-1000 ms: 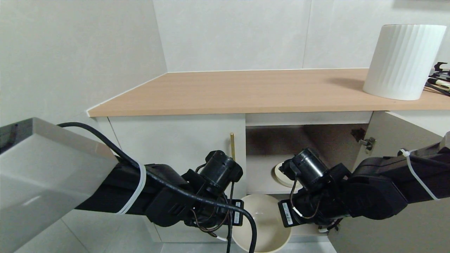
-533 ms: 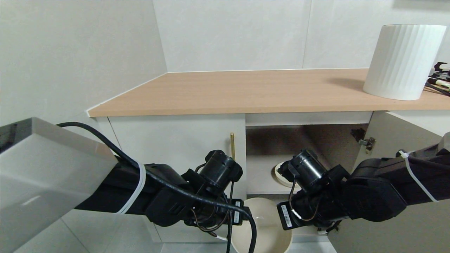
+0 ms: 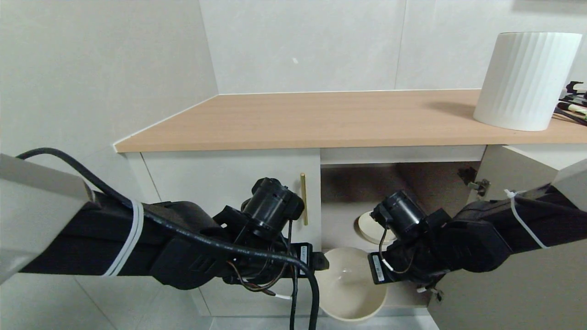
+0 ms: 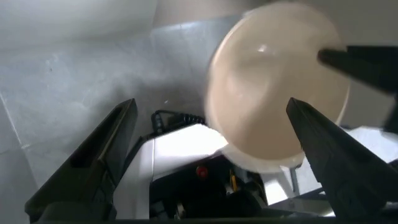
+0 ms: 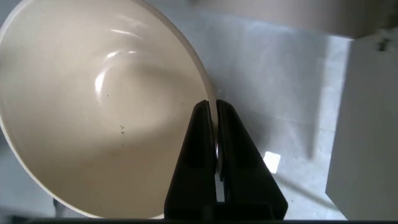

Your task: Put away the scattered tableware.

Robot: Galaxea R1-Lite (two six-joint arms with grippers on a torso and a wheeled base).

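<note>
A cream bowl [image 3: 348, 288] hangs low in front of the open cabinet, its hollow facing up. My right gripper [image 3: 373, 279] is shut on its right rim; the right wrist view has both fingers [image 5: 202, 134] pinching the rim of the bowl [image 5: 99, 106]. My left gripper [image 3: 321, 262] sits just left of the bowl, open and apart from it. In the left wrist view its fingers [image 4: 118, 149] spread wide on either side of the bowl's rim. A cream plate [image 3: 371, 227] lies on the shelf inside the cabinet, behind the right wrist.
The cabinet's right door [image 3: 527, 169] stands open; the left door with a brass handle [image 3: 303, 199] is closed. Above is a wooden countertop [image 3: 330, 119] with a white ribbed container [image 3: 527, 80] and dark utensils [image 3: 573, 105] at the far right. Walls close off the left.
The bowl in my right gripper has moved a little toward the cabinet opening. My left arm has shifted upward, its gripper staying beside the bowl.
</note>
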